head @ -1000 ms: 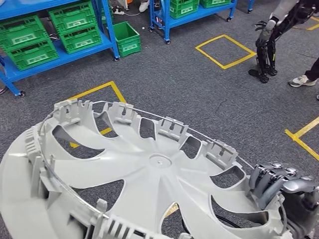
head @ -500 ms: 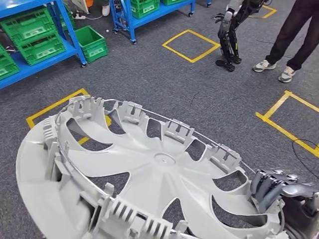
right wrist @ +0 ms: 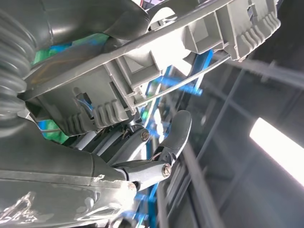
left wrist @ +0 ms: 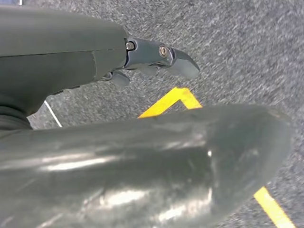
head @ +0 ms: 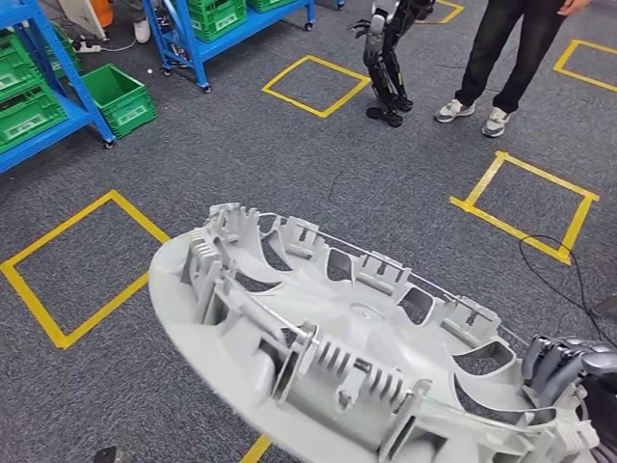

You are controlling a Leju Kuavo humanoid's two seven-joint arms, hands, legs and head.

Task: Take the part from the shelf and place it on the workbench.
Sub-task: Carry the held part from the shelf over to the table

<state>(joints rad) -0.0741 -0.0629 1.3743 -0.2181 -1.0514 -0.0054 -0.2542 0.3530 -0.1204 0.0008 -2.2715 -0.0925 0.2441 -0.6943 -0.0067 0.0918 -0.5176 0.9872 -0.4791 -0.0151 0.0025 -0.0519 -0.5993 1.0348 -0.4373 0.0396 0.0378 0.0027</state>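
My right hand (head: 564,371) grips the hubcap (head: 342,357) rim, fingers curled over; left hand (left wrist: 161,54) off to the left, can't tell its grip. I'm carrying it, tilted, toward the workbench.

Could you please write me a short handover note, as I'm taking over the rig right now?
Right hand: grips the wheel cover's rim.
Left hand: over carpet with yellow tape; whether it holds the cover cannot be told.
Cover: off the shelf, carried tilted above the floor.
Nearby: blue shelves with green crates, another robot, a person.
Done: pickup.
Left: reach the workbench and set the cover down.
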